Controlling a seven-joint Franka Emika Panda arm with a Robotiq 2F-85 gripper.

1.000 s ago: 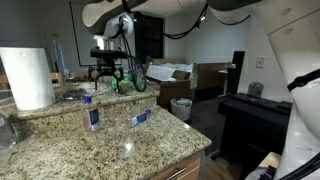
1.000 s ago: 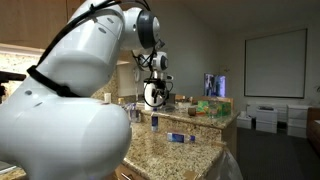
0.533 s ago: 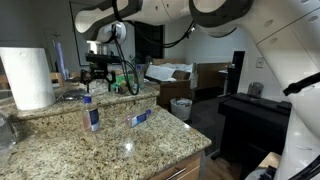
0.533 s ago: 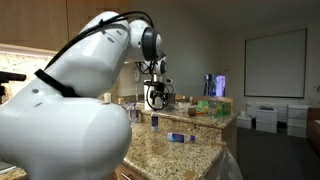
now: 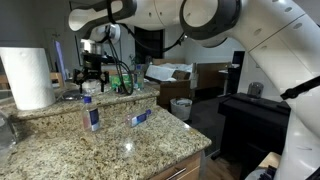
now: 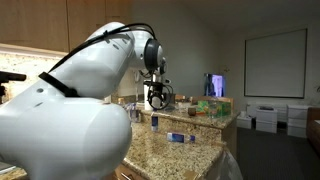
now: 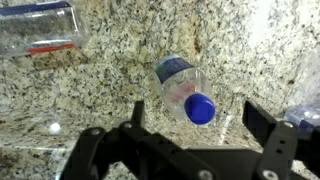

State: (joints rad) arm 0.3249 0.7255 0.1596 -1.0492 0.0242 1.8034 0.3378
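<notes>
on the speckled stone counter [image 7: 90, 85], directly below the gripper [image 5: 92, 82]: a small clear bottle [image 7: 178, 82] with a blue cap [image 7: 201, 108]. standing upright, so the long axis vertical, cap pointing up toward the wrist camera. seen nearly from above in the wrist view, with the cap about midway between the two black fingers [image 7: 262, 122] and no contact visible on either side. gripper wide open, holding nothing, hanging above the bottle with a visible gap down to the cap in both exterior views. line from finger to finger running across the wrist view, so one finger to each side of the round body and the bottle's axis in line with the way down from the wrist.

further out, a second bottle [image 7: 35, 30] of the same kind, lying on its side near the upper left corner of the wrist view, well apart from the fingers. on the raised ledge behind, a paper towel roll [image 5: 28, 78], upright, also well apart from the gripper.
</notes>
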